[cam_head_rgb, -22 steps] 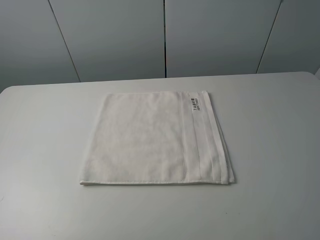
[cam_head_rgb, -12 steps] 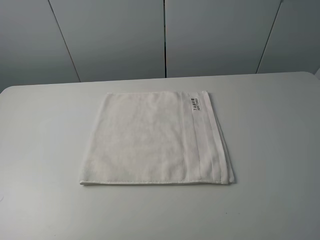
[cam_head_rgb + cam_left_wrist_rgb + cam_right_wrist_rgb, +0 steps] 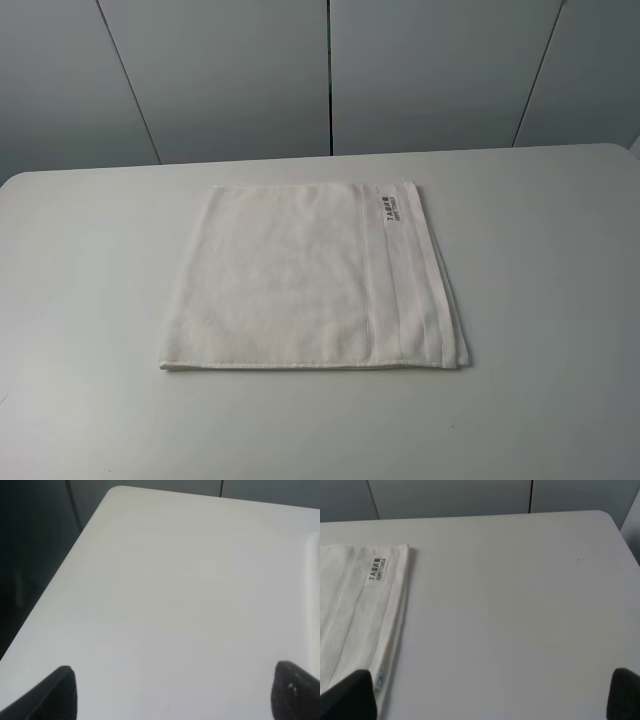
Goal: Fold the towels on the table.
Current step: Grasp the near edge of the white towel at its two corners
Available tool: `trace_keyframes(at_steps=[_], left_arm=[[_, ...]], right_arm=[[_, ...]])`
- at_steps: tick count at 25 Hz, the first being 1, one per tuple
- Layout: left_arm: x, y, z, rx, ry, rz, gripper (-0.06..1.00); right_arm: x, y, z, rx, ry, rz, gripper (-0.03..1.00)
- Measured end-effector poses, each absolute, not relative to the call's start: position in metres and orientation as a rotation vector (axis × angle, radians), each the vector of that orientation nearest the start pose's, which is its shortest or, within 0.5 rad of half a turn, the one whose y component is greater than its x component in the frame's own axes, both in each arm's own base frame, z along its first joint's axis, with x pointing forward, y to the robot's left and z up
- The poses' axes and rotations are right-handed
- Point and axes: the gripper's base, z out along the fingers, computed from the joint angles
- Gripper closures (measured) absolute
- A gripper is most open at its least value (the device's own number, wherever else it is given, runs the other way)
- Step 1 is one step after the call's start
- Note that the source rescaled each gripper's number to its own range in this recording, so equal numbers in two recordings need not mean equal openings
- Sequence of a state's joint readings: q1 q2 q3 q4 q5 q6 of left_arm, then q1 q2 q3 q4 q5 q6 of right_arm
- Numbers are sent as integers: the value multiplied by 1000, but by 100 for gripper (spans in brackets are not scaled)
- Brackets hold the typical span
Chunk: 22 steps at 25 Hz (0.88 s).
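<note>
A white terry towel (image 3: pixel 290 285) is lying flat and squarish at mid-frame, its woven band (image 3: pixel 405 290) running down the right side, a small dark-printed label (image 3: pixel 391 211) sitting near its upper right corner. The plain white table (image 3: pixel 550 300) is spreading wide around it.

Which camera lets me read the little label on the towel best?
The right wrist view: the label looks biggest, its print readable. The exterior high view shows it tiny and blurry. The left wrist view shows table, no label.
</note>
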<state>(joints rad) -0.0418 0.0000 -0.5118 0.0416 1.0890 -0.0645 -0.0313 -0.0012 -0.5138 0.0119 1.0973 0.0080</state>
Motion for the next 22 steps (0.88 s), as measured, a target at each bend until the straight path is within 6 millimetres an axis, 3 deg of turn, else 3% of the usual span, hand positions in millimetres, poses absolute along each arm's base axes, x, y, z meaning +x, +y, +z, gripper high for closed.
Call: trace_keyframes(at_steps=[22], left_arm=[[-7, 4, 278, -26, 2060, -16, -6]], right_arm=[[-8, 2, 278, 39, 2065, 7, -3]])
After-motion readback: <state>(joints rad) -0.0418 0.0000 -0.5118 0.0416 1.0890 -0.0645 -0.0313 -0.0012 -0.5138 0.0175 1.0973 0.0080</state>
